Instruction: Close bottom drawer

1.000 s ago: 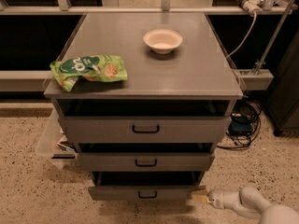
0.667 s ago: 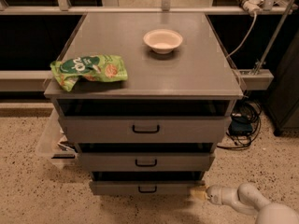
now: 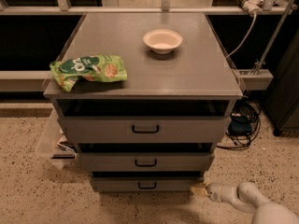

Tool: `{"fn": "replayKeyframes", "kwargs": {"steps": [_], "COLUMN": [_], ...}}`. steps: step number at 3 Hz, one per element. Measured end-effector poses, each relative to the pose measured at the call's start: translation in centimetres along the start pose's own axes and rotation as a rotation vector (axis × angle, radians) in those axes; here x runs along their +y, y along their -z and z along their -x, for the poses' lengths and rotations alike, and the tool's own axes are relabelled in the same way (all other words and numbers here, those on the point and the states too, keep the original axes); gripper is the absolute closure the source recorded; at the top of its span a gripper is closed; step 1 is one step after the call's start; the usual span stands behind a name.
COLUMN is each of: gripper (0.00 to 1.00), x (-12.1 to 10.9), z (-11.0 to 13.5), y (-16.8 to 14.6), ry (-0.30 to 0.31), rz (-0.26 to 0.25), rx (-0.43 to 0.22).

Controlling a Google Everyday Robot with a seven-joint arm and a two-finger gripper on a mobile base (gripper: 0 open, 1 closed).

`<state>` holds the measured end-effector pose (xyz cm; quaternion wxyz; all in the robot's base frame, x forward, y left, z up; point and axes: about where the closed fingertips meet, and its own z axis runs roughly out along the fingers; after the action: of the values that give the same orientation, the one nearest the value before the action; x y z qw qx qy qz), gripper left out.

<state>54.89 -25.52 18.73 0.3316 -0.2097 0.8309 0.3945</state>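
The bottom drawer is the slimmest grey front, lowest on the cabinet, with a small black bar handle at its centre. It sits set back under the middle drawer, which sits under the wide top drawer. My gripper is low at the bottom right, its pale tip at the right end of the bottom drawer's front. The white arm runs off the lower right corner.
A green snack bag and a white bowl lie on the cabinet top. Cables lie on the speckled floor to the right. A clear plastic bin stands at the cabinet's left side.
The bottom drawer has slid inward and now shows a slimmer dark gap above its front. My gripper has followed it toward the cabinet.
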Motion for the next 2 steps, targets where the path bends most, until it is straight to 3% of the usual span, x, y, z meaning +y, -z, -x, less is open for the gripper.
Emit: {"fn": "replayKeyframes", "kwargs": {"steps": [1, 2], "gripper": [1.0, 0.83], "x": [0.8, 2.7], "z": [-1.8, -2.1], "y": [2.7, 8.1], "ry": [-0.065, -0.07], "rz": [0.033, 0.036], "rx": [-0.019, -0.028]}}
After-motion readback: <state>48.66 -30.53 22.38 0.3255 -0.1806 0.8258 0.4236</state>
